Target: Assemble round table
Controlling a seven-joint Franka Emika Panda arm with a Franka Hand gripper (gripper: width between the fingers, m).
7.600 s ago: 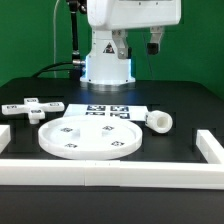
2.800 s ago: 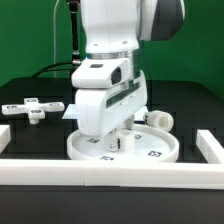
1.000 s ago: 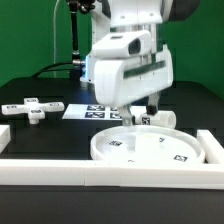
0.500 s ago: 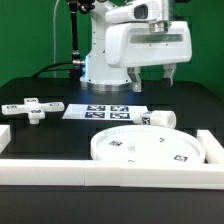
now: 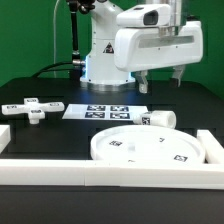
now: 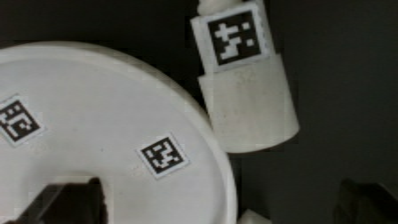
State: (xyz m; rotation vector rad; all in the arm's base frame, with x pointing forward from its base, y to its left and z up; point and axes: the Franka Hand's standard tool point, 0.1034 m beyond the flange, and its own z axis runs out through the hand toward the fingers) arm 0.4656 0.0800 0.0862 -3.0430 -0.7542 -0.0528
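The large round disc point(image 5: 145, 148) lies flat near the front corner at the exterior view's right, close to the rails. The short cylinder leg point(image 5: 160, 120) lies on its side just behind the disc. The cross-shaped foot point(image 5: 32, 108) lies far off at the exterior view's left. My gripper point(image 5: 162, 82) hangs open and empty well above the leg and the disc's back edge. In the wrist view the disc point(image 6: 89, 110) and the tagged leg point(image 6: 249, 85) lie side by side below my gripper point(image 6: 214, 205); the dark fingers point(image 6: 63, 200) stand wide apart.
The marker board point(image 5: 108, 110) lies behind the disc, in front of the robot base. White border rails run along the front point(image 5: 90, 172), the exterior view's right point(image 5: 210, 148) and its left point(image 5: 4, 134).
The disc has been slid from the middle to the exterior view's right front corner and let go. Since then the gripper has risen and moved right; the disc and leg lie still.
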